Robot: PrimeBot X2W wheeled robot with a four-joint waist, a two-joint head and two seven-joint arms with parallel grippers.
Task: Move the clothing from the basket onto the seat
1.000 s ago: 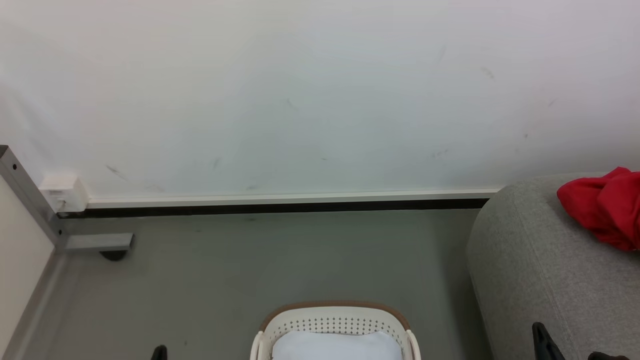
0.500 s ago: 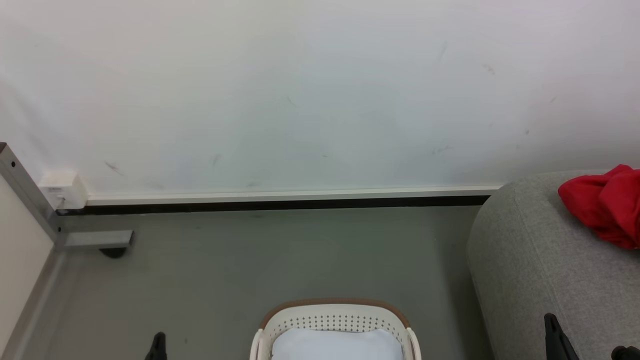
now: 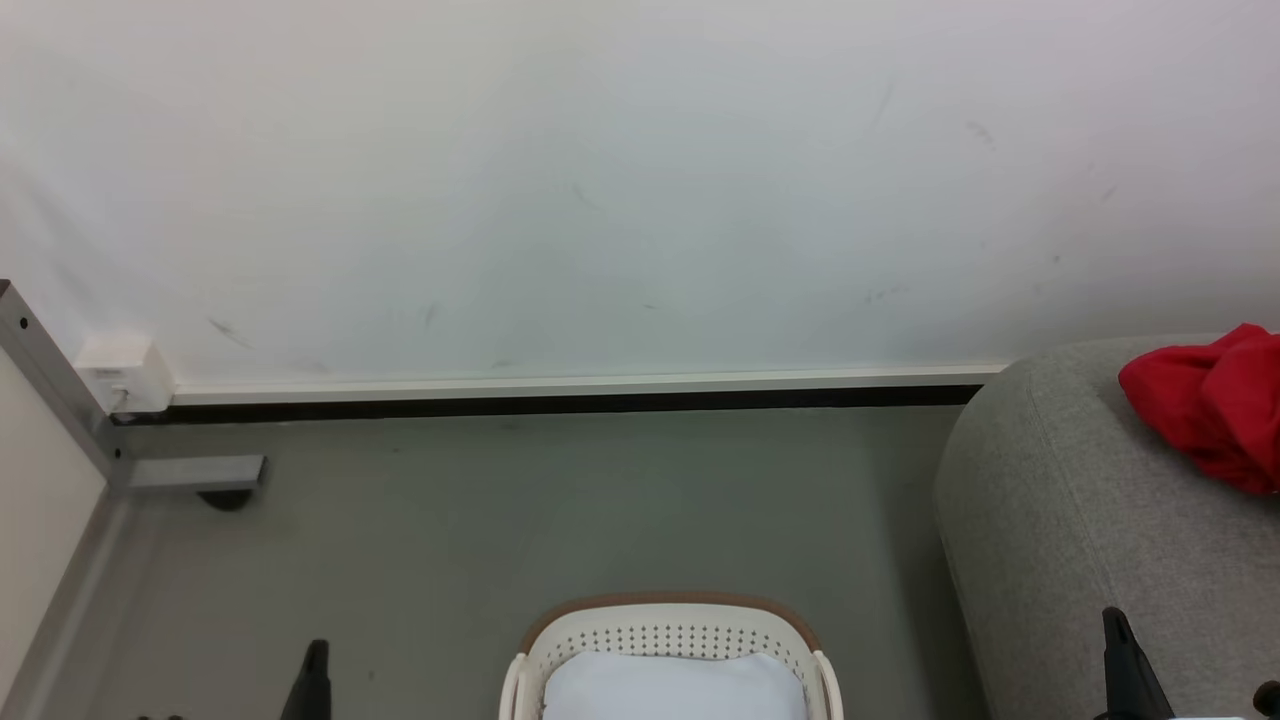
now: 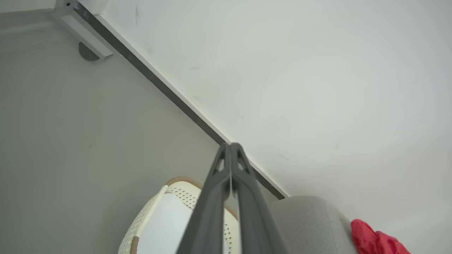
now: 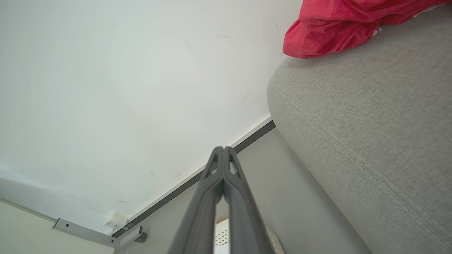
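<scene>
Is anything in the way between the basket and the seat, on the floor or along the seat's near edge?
Nothing visible is. Bare floor lies between the basket and the seat, and the seat's rounded near edge carries nothing. The red clothing already lies on top of the seat. Both grippers are shut and empty.

There is one basket [image 3: 668, 628], one seat [image 3: 1060, 540] and one heap of red clothing [image 3: 1205, 405]; how many garments make up the heap cannot be told. One pale white pad [image 3: 672, 688] lies inside the basket. There are two hands, the left hand [image 4: 230, 146] and the right hand [image 5: 223, 150], each with two dark fingers [image 4: 212, 197]. One white box [image 3: 122, 375] sits on the wall [image 3: 640, 180].
</scene>
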